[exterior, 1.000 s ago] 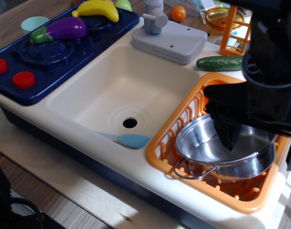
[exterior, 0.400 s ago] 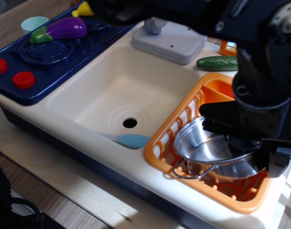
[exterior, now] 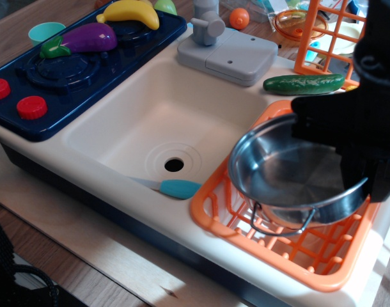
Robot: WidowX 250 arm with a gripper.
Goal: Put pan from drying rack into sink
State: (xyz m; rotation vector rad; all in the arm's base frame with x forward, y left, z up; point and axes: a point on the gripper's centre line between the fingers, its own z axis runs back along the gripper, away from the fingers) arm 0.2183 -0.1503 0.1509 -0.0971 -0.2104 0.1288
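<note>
The shiny steel pan hangs tilted a little above the orange drying rack, with one wire loop handle drooping at its near rim. My black gripper comes down from the upper right and is shut on the pan's right rim. The fingertips are partly hidden by the rim. The cream-white sink with its round drain hole lies to the left of the rack, and the pan's left edge reaches just past the rack's left wall.
A blue spatula lies at the sink's near edge. A grey faucet block stands behind the sink, with a cucumber and an orange wire basket at the back right. The dark blue stovetop carries an eggplant and a banana.
The pan has been taken by its right rim and lifted out of the rack, rising and shifting slightly left. The arm has drawn back to the right, uncovering the faucet and basket.
</note>
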